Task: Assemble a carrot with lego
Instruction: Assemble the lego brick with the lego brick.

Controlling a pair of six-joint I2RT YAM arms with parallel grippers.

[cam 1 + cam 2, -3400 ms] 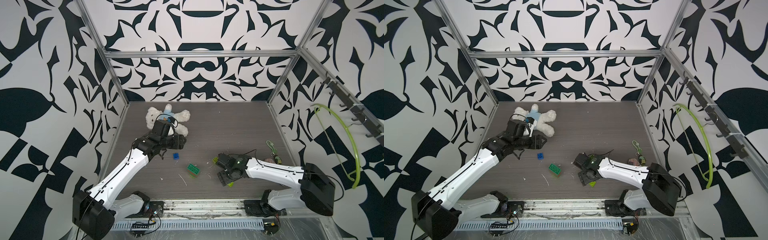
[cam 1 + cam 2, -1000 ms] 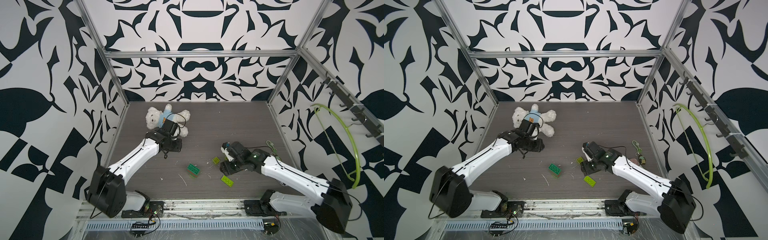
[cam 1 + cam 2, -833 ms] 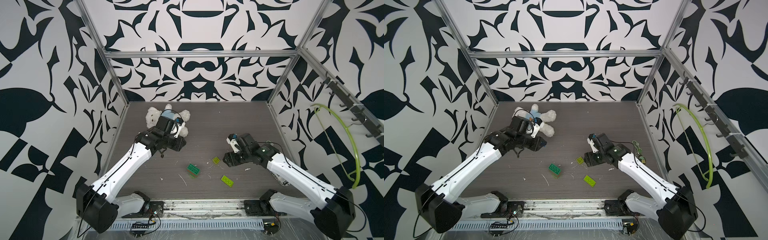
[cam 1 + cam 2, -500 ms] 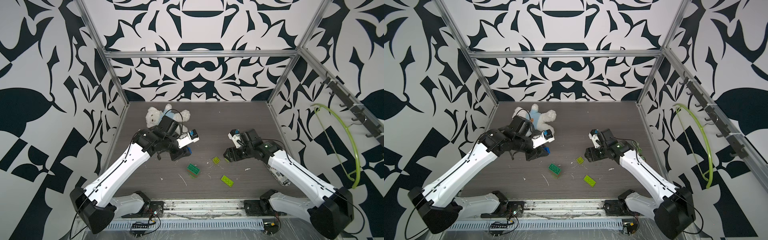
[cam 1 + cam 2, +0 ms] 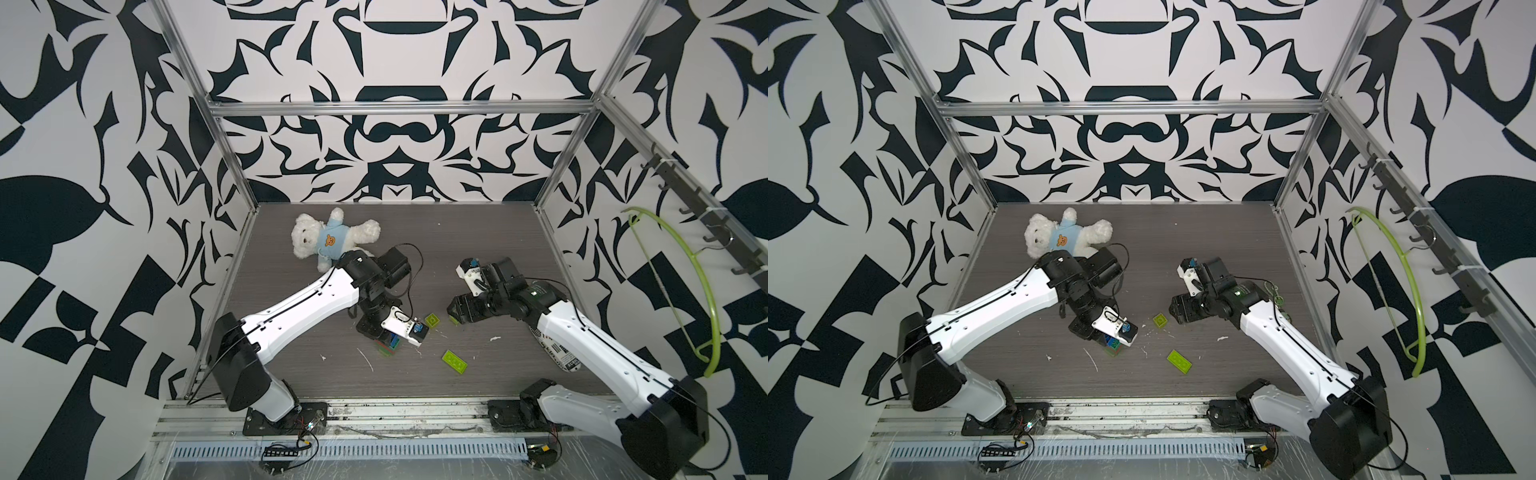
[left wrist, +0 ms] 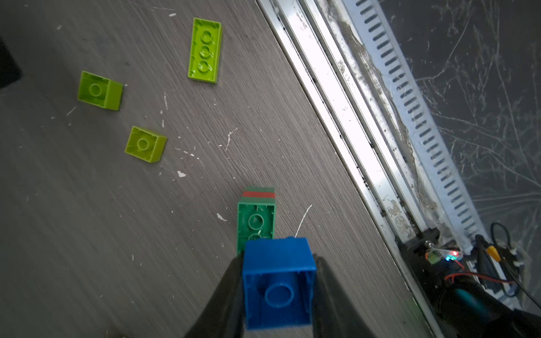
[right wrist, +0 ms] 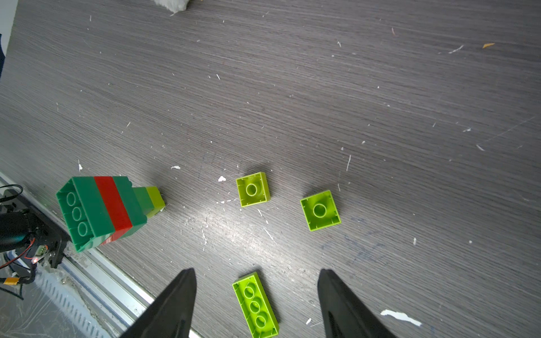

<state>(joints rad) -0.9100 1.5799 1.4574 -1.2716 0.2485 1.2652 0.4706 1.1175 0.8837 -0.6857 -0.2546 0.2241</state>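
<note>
**Blue brick poised over the half-built carrot**

The left jaws pinch a blue brick (image 6: 278,281), its hollow side facing the wrist camera, right over the carrot (image 7: 102,210). The carrot is a stack of dark green layers with a red stripe, its lime tip down on the tabletop (image 7: 351,87). I cannot tell whether brick and stack touch. The right jaws stand spread above an oblong lime brick (image 7: 255,304), and two square lime bricks (image 7: 252,189) lie just beyond it. A white teddy bear (image 5: 328,243) lies at the back.

Dark wood-grain tabletop (image 5: 457,241), white teddy bear (image 5: 328,243), green-red brick stack (image 7: 105,210), three loose lime bricks (image 7: 252,189)
</note>
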